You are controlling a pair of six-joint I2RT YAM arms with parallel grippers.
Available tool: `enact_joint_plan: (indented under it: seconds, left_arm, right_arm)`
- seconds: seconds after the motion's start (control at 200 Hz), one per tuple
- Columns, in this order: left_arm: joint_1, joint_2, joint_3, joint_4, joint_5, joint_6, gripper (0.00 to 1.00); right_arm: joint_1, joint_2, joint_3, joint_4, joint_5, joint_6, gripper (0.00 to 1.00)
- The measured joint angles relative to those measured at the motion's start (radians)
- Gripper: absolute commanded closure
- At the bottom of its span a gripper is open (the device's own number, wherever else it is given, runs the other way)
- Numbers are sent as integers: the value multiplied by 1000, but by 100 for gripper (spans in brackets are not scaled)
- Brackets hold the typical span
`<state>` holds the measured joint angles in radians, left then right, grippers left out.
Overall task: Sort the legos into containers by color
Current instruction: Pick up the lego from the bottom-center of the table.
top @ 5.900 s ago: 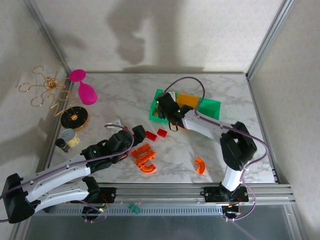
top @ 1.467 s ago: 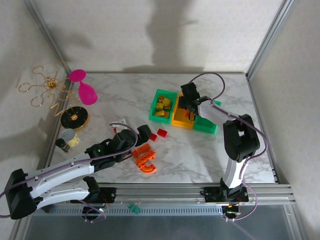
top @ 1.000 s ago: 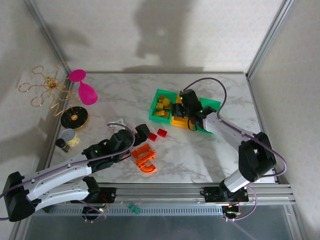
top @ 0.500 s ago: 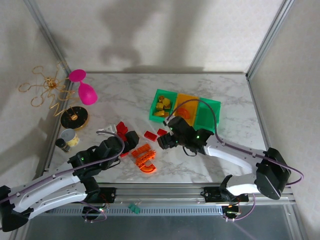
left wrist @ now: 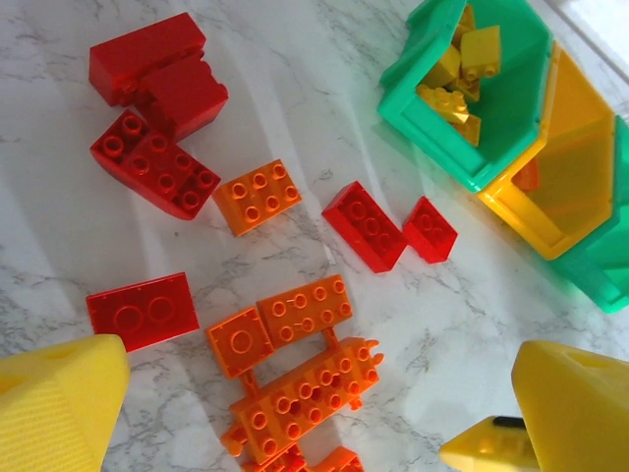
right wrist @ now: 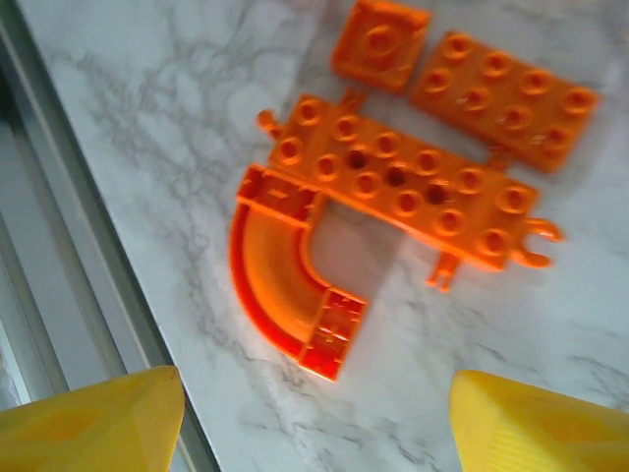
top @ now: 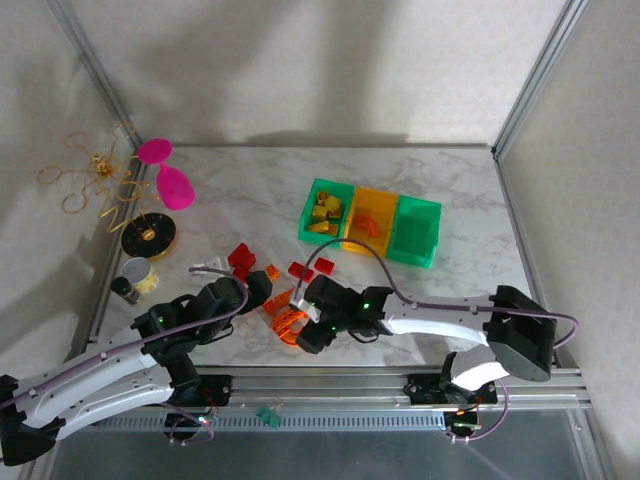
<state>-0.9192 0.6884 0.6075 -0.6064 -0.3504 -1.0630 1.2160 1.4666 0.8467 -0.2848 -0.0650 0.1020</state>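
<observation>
- Top view: the right gripper has come back from the yellow-orange bin to the orange legos near the front edge — one delivery seems done.
- Left wrist: the left gripper is wide open and empty, above the red legos.
- Right wrist: its jaws stand wide apart and hold nothing, over the orange arch — probably the next pick.

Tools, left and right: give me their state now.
Left tool: open, holding nothing.
Right tool: open, holding nothing, above the orange arch piece.
</observation>
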Motion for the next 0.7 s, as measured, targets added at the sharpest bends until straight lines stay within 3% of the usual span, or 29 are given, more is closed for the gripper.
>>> enact_joint_plan:
  seconds: [0.421, 0.701]
  left_arm:
    - [0, -53, 11, -72, -14, -7, 0]
    - [0, -68, 25, -93, -32, -7, 0]
  right_arm:
    - [31, 150, 37, 103, -71, -173, 25]
    - [33, 249, 80, 109, -63, -221, 32]
